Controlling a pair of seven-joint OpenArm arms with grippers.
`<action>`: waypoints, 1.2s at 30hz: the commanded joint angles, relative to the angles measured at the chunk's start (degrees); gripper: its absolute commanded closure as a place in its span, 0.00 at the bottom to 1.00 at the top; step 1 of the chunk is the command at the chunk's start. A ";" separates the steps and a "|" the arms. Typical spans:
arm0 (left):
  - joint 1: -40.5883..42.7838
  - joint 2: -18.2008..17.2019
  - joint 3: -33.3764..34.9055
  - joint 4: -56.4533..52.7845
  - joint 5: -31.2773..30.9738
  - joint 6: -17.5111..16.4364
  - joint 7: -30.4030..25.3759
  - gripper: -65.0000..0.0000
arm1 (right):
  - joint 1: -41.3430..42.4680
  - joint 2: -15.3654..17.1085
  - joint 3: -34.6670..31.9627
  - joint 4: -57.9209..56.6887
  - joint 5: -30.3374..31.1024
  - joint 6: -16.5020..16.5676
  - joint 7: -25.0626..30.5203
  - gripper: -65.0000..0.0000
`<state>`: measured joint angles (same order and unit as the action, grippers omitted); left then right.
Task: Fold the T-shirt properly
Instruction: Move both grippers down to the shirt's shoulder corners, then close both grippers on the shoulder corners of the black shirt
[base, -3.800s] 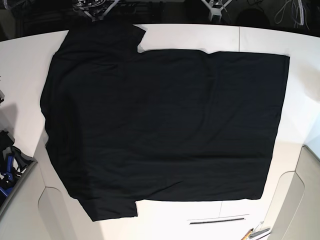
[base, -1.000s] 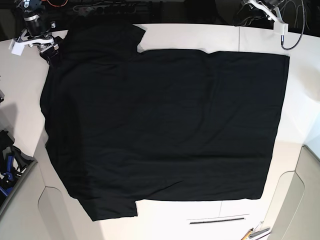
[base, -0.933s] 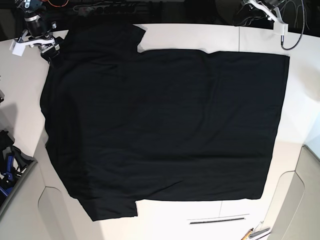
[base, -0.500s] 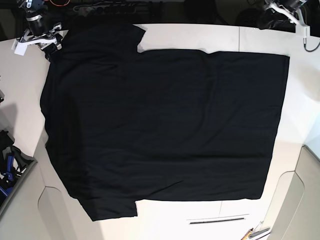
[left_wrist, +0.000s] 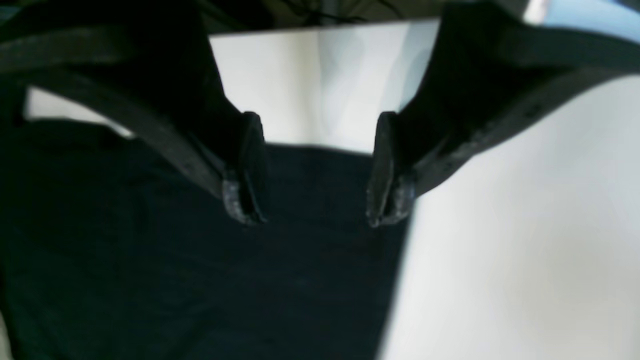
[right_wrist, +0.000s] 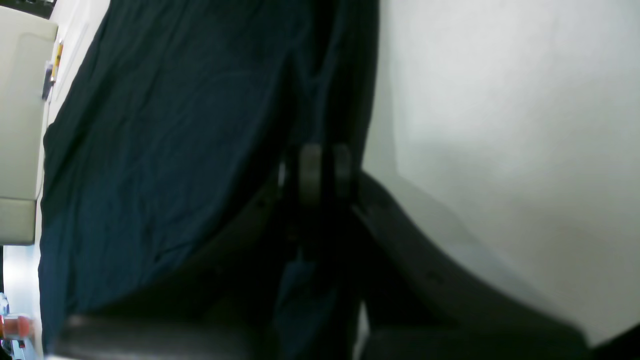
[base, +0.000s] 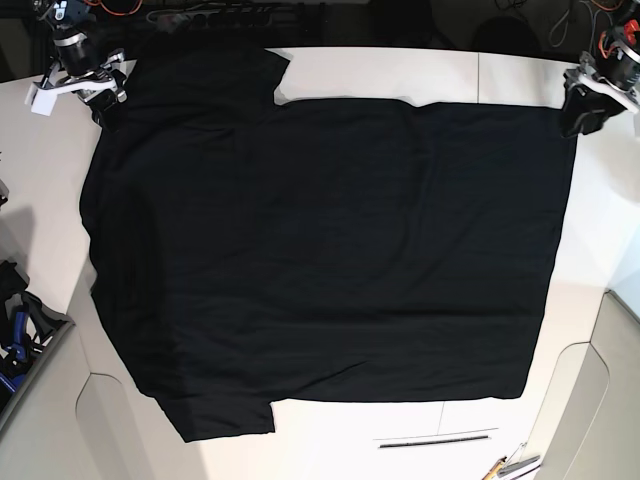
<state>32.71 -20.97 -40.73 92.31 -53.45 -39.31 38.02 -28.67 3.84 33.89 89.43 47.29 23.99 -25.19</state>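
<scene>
Left wrist: left gripper (left_wrist: 317, 200) spread wide over T-shirt (left_wrist: 200, 280) hem corner; closing due.
Right wrist: right gripper (right_wrist: 322, 172) pinched narrow at shoulder edge; hold unclear.
Base: T-shirt flat on white surface (base: 380, 70); corner-grasp step.

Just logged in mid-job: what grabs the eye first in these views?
The big black T-shirt spread flat, covering most of the white table. Next, the two grippers at its far corners: the left gripper open over the hem corner, and the right gripper closed on a cloth edge.
</scene>
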 joint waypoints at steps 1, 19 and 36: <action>-1.14 -1.88 -0.48 -0.33 0.22 -0.69 -0.90 0.46 | -0.09 0.59 0.22 0.79 0.68 0.46 0.96 1.00; -10.91 -6.93 -0.42 -26.27 -3.85 0.59 3.23 0.46 | -0.07 0.57 0.22 0.79 0.66 0.46 0.96 1.00; -10.23 -6.36 -0.42 -26.27 -10.25 -0.69 22.53 0.46 | -0.07 0.52 0.22 0.79 -0.37 0.46 0.96 1.00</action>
<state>21.30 -27.14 -41.39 66.26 -68.23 -41.45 55.75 -28.58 3.84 33.89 89.38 46.44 23.97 -25.17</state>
